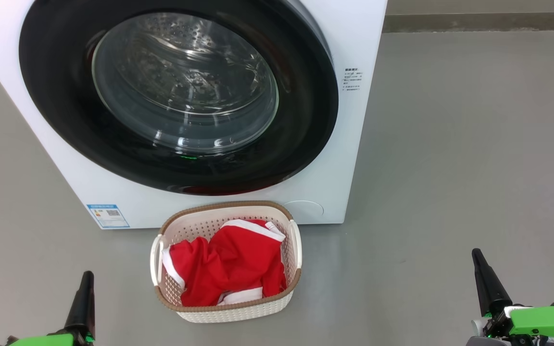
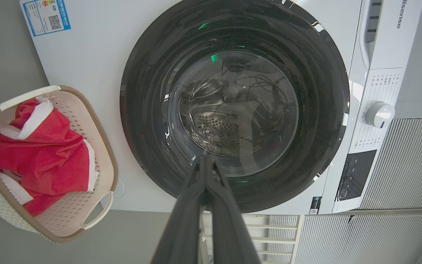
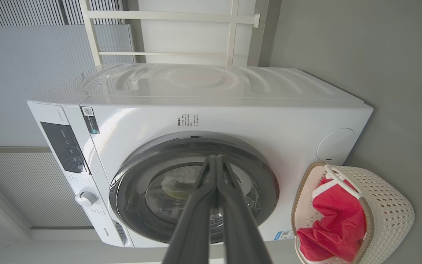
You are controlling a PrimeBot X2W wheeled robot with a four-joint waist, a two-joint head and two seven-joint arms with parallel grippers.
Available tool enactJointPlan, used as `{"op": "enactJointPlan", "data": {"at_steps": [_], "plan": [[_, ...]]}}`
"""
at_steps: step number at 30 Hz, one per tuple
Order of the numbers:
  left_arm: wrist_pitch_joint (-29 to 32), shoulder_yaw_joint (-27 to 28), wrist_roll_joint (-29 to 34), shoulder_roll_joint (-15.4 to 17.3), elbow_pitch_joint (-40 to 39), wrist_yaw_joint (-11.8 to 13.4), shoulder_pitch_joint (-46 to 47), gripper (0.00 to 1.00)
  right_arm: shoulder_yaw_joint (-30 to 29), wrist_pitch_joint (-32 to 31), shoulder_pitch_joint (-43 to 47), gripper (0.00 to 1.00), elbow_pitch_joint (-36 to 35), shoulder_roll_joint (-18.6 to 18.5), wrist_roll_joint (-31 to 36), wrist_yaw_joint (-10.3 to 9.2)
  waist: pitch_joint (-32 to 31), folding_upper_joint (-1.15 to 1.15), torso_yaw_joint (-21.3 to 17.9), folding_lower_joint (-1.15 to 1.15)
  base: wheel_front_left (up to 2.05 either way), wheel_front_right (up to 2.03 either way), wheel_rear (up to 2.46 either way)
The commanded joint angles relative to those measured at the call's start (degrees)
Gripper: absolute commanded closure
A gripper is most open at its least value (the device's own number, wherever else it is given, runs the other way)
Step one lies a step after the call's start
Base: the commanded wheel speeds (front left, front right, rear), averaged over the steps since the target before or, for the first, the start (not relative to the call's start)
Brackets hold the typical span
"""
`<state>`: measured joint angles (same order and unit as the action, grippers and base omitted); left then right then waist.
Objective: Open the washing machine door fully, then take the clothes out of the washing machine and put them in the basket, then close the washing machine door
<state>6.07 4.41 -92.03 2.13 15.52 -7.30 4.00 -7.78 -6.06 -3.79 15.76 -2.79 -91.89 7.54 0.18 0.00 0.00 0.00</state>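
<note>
The white washing machine [image 1: 354,158] stands ahead with its round black-ringed door [image 1: 65,115] lying flat against its front, shut; behind the glass the steel drum looks bare. In front of it on the floor sits the cream basket [image 1: 231,313] holding the red clothes [image 1: 231,264] with white trim. My left gripper [image 1: 86,278] is low at the left, shut with nothing in it. At the lower right my right gripper [image 1: 476,254] is also shut and holds nothing. Both are well back from the basket. The left wrist view shows the door [image 2: 145,110] and clothes [image 2: 42,154]; the right wrist view shows the basket [image 3: 390,209].
Grey floor [image 1: 450,168] spreads wide to the right of the machine and around the basket. The machine's control panel and knob [image 2: 378,114] sit along its top. Pale slatted panels [image 2: 408,165] and a wall stand behind the machine.
</note>
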Motion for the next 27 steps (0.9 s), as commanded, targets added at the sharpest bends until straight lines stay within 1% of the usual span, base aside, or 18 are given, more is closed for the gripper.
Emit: {"op": "enactJointPlan", "data": {"at_steps": [1,27], "plan": [[0.34,2.02,-0.21,0.86,-1.49,-0.19,2.17,1.0,1.28,-0.41,-2.39,1.0,-1.74,-0.15,-0.29,-0.05,0.0,0.0,0.0,0.0,0.0,0.0,0.0],[0.39,2.07,-0.17,0.82,-1.49,-0.19,2.18,1.0,1.25,-0.44,-2.39,1.0,-1.74,-0.13,-0.27,-0.05,0.0,0.0,0.0,0.0,0.0,0.0,0.0]]}}
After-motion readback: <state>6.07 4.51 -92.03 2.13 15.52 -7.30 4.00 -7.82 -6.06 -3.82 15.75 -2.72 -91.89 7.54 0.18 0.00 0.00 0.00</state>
